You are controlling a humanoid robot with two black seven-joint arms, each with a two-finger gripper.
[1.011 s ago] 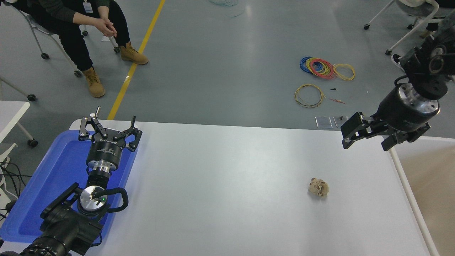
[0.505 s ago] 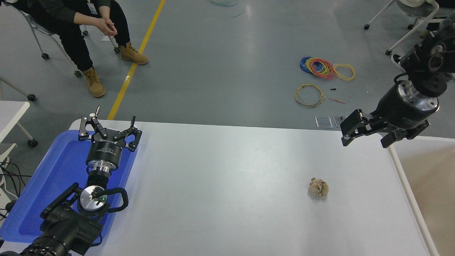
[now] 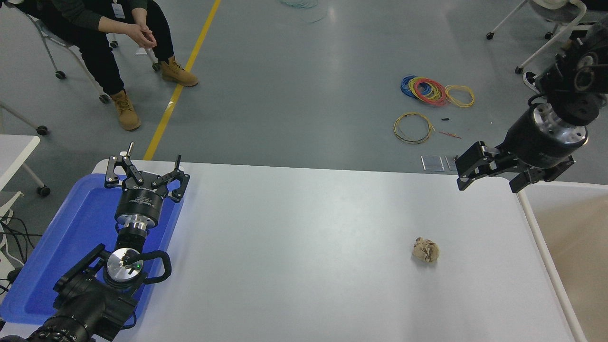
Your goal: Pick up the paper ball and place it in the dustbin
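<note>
Your paper ball [image 3: 425, 250] sits loose on the white table [image 3: 304, 247], in the right half and toward the near side, with nothing touching it. It is a crumpled tan wad with wrinkled folds, and it casts a small shadow on the tabletop just beside it.

To its right you have the dustbin [image 3: 541, 251], whose white rounded rim runs along the table's right edge; its beige inside shows at the picture's far right. The ball lies near that rim but apart from it.

Your right gripper [image 3: 494, 176] hangs above the table's far right corner, well apart from the ball and farther from you than it. Its two black fingers are spread wide with nothing between them, and they point almost straight down, while the arm reaches in from the upper right edge.

Your left gripper [image 3: 145, 173] is parked at the lower left over the blue tray [image 3: 71, 237], its fingers also spread apart and holding nothing.

Beyond the table, on the grey floor, you can see coils of coloured wire [image 3: 434, 90] and a yellow line [image 3: 183, 80] painted on the floor. A person [image 3: 95, 33] sits on a wheeled chair at the top left, hands clasped, wearing tan boots.
</note>
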